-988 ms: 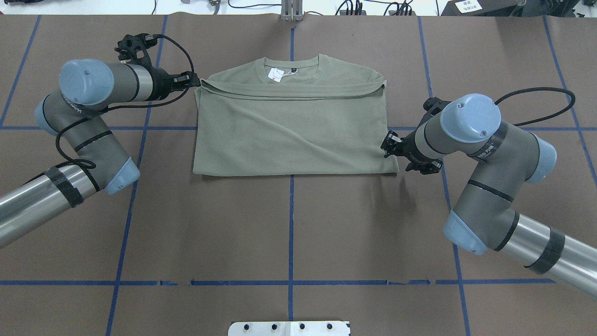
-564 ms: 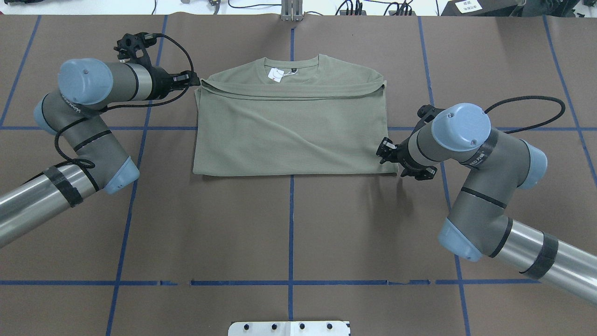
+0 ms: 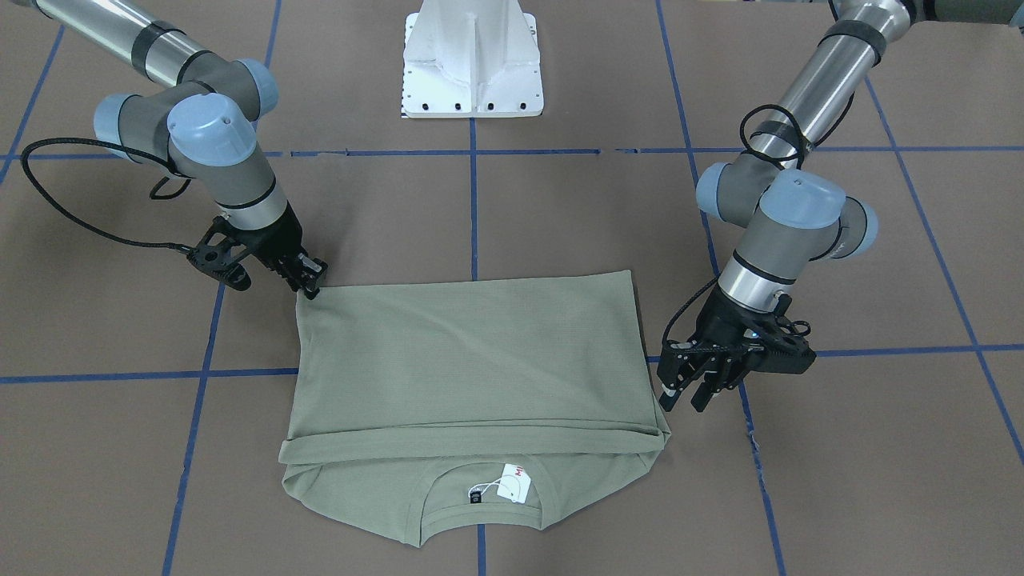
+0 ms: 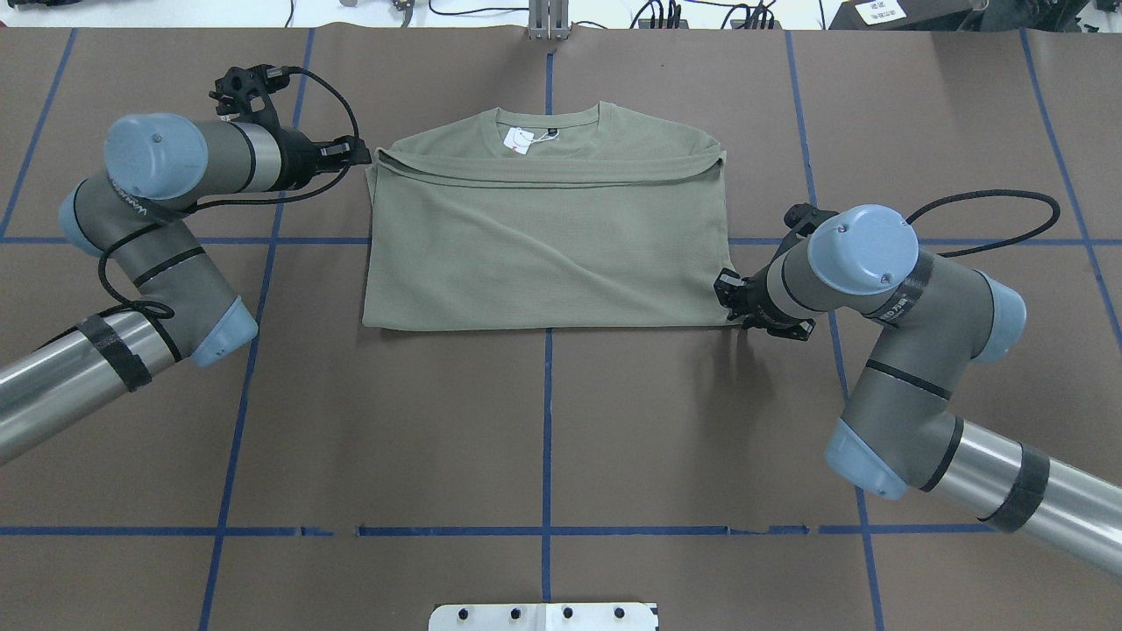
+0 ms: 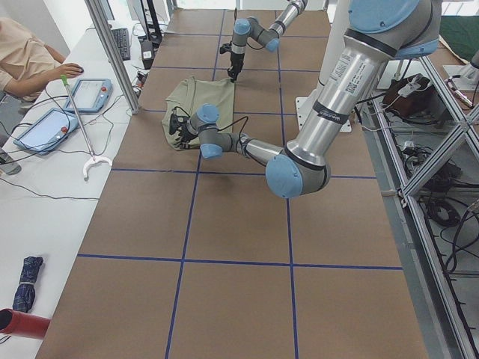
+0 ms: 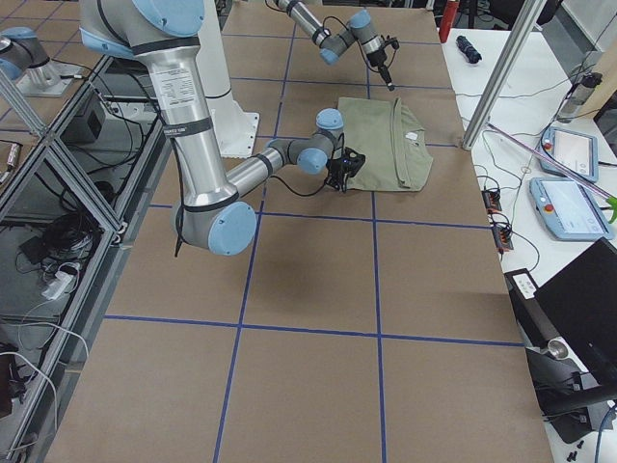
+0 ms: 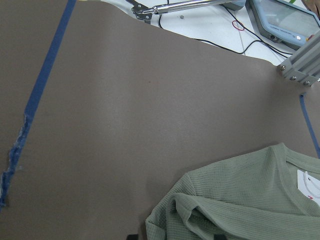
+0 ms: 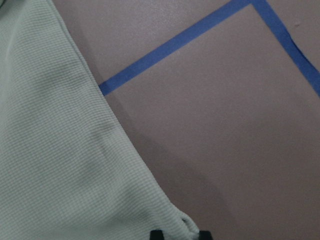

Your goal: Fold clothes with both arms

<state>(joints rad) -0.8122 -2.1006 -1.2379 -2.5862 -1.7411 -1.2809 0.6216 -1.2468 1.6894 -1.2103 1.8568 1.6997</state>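
Since a second ago, the right arm (image 4: 885, 289) has swung its wrist toward 7 o'clock in the overhead view. That carries the right pincer (image 4: 729, 300) along the shirt's (image 4: 543, 237) side edge to its 4 o'clock corner. The left arm (image 4: 193, 162) has drawn back a touch toward 9 o'clock.

I see the left arm with its wrist tipped steeply down, pointing toward 3 o'clock. The left pincer (image 4: 361, 155) sits just beside the shirt's 10 o'clock corner with a wide gap. Through its wrist camera, the doubled-over corner lies between the two tips. The right arm is bent at the elbow, with its wrist aimed at 9 o'clock and tipped down. Its pincer has a narrow gap, with the shirt's corner between the tips.

The shirt lies flat and folded at 12 o'clock of the surface's (image 4: 561, 421) middle. Its collar and white hang tag (image 4: 519, 140) are on the far side.
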